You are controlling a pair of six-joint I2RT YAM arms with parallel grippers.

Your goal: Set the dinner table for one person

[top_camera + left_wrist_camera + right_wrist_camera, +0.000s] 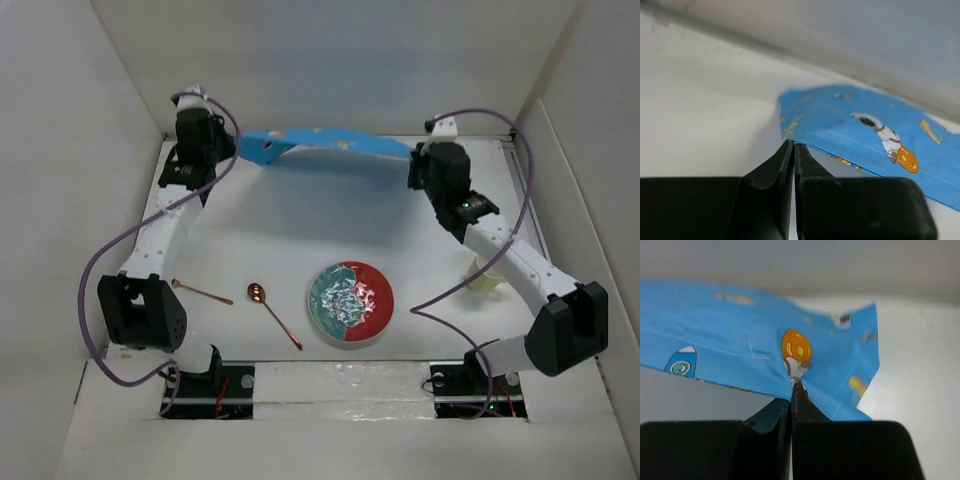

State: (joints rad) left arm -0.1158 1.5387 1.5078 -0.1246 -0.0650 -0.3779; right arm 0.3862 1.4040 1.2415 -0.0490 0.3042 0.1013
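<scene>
Copper spoon point(273, 313) nr plate point(350, 303); arm point(520, 262) part-hides cup point(485, 276).

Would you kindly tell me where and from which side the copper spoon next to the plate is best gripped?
Probably by the middle of the copper spoon's thin handle, coming straight down from above and closing across it. It lies flat on the dinner table, handle slanting toward the near edge, free of the plate.

You see the dinner table point(300, 225): a large, flat, matte white top, roughly square. White walls point(330, 60) border it.
</scene>
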